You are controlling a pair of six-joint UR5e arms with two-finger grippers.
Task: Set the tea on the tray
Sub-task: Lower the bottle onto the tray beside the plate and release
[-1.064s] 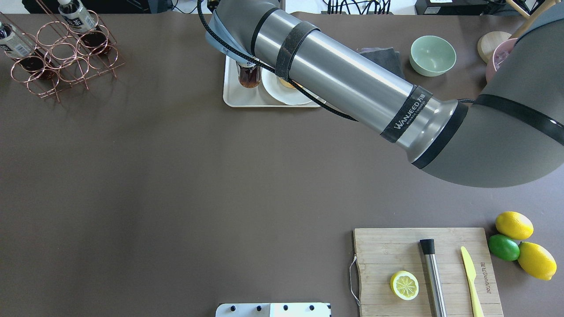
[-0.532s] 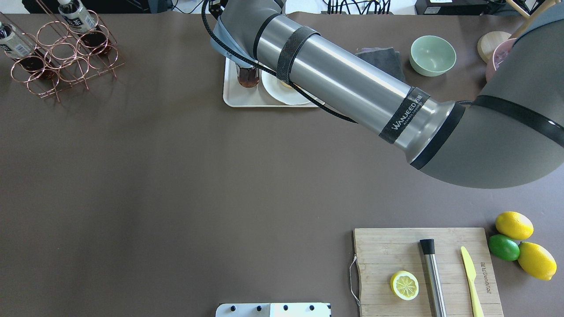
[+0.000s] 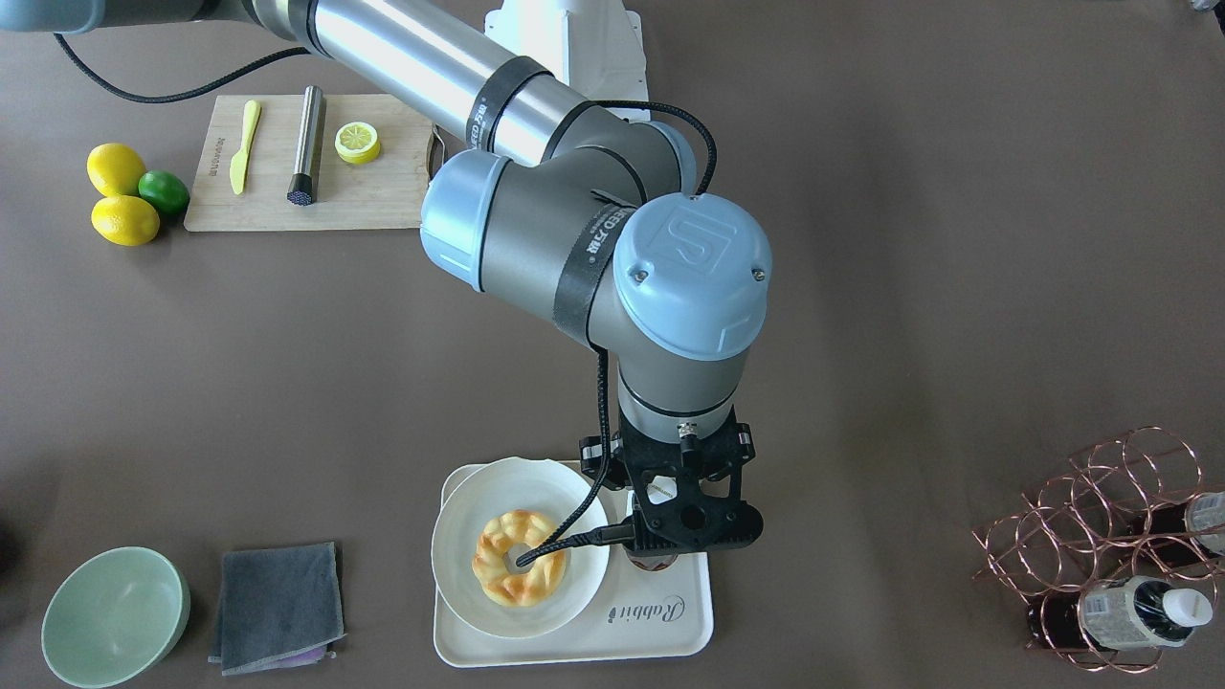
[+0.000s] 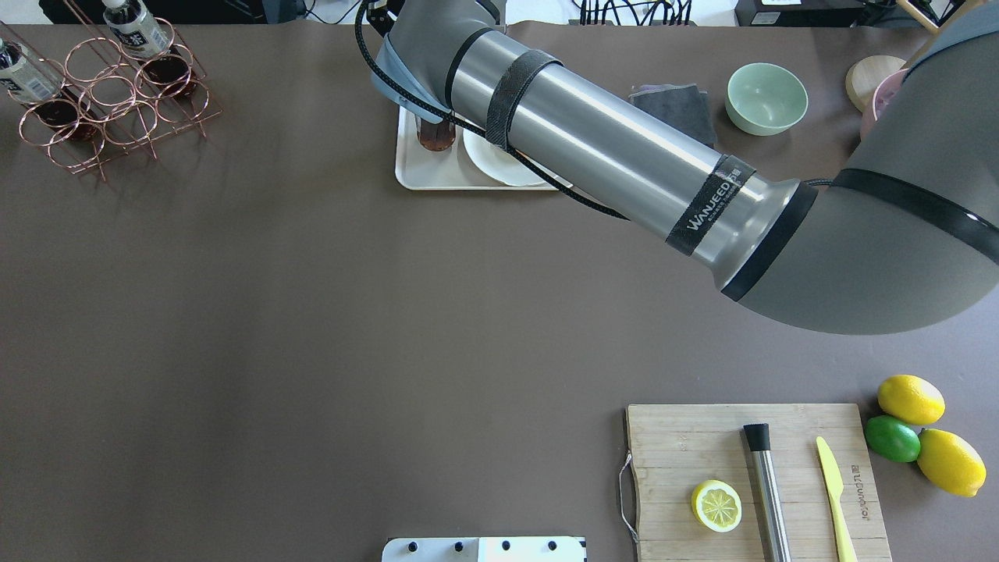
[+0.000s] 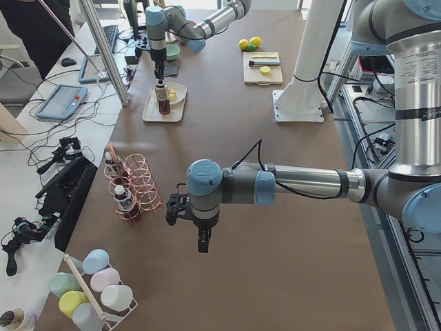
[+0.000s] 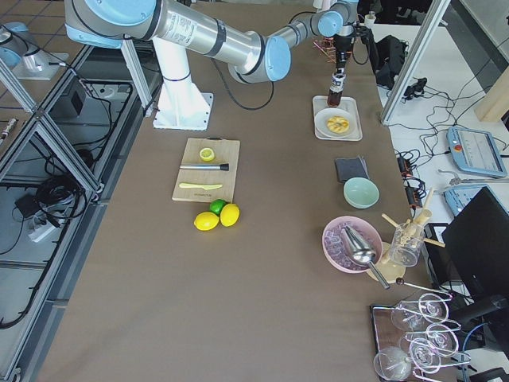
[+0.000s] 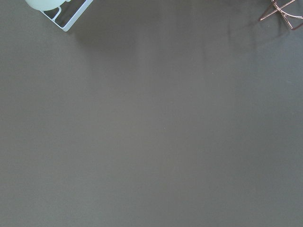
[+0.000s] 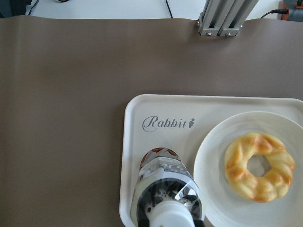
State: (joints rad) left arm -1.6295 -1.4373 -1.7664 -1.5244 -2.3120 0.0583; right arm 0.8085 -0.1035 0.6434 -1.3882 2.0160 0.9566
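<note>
The tea point(image 8: 163, 175), a clear bottle of reddish-brown liquid with a white cap, hangs upright under my right gripper point(image 3: 684, 541), which is shut on its cap end. Its base is at or just above the floor of the cream tray point(image 8: 137, 142), beside the grey "Rabbit" script. The bottle also shows in the overhead view point(image 4: 435, 134) and the exterior left view point(image 5: 163, 100). A white plate point(image 3: 459, 536) with a doughnut point(image 3: 520, 569) fills the tray's other half. My left gripper point(image 5: 200, 241) hovers over bare table; I cannot tell if it is open.
A copper wire rack point(image 4: 109, 94) with two more bottles stands at the far left. A grey cloth point(image 3: 278, 593) and a green bowl point(image 3: 115, 617) lie beside the tray. A cutting board point(image 4: 749, 476) with a lemon half, a muddler and a knife, plus lemons point(image 4: 909, 398), sits near right.
My right arm has shifted slightly away from the robot and the bottle has come down lower over the tray, with less of it showing below the arm.
</note>
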